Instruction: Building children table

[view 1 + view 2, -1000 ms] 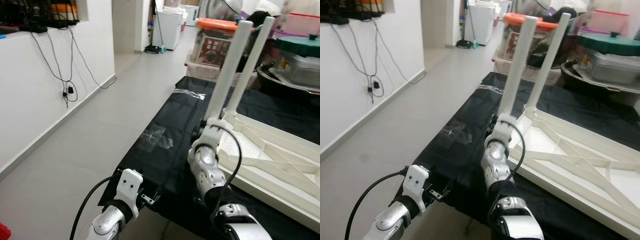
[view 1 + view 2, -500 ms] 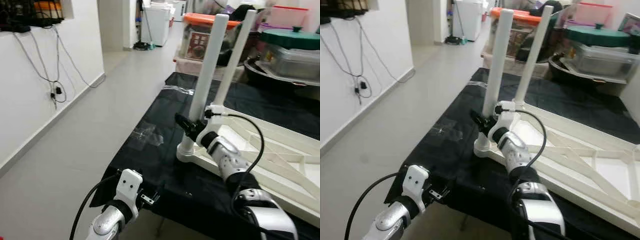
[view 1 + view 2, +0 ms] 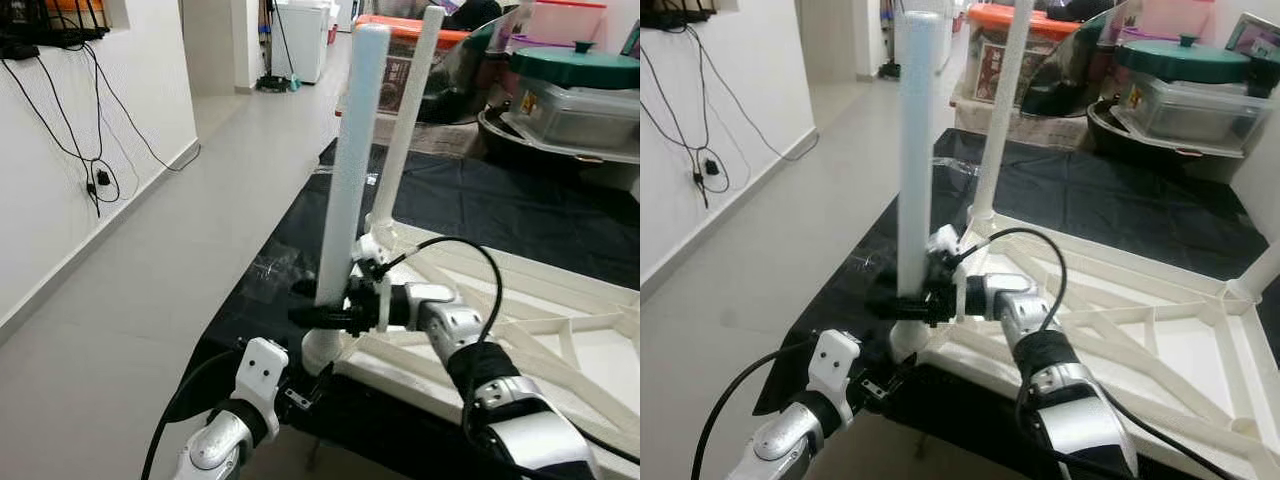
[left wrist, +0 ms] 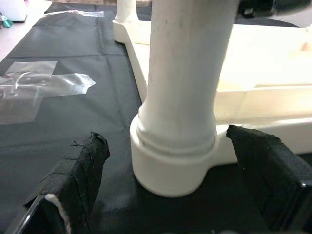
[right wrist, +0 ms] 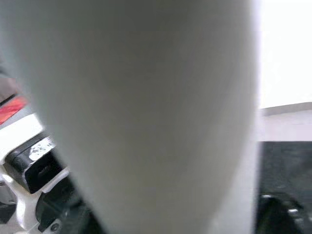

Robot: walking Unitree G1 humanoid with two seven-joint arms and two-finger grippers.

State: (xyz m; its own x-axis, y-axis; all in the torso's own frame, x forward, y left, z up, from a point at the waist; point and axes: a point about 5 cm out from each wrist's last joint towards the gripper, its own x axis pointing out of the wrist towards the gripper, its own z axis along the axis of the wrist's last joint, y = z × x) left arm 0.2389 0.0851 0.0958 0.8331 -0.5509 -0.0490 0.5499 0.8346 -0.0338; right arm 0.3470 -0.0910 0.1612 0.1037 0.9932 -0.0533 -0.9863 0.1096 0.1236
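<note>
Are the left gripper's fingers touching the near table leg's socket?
Apart. The left wrist view shows the fingers spread either side of the socket, black cloth visible between.

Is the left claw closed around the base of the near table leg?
No, the left claw is open, its fingers apart on either side of the near table leg.

— What colours am I getting on my feed?

— The table leg [image 3: 345, 170] and the upturned table frame [image 3: 1160, 345] are plain white; the surface [image 3: 480, 205] under them is black, with a clear shiny tape patch [image 4: 41, 85].

— And my arms?

— Silver, with black fingers [image 4: 73, 183] — black cables too. Behind, I see a container with an orange lid [image 3: 1015, 15] and one with a green lid [image 3: 575, 65]. The floor [image 3: 150, 290] is pale grey.
</note>
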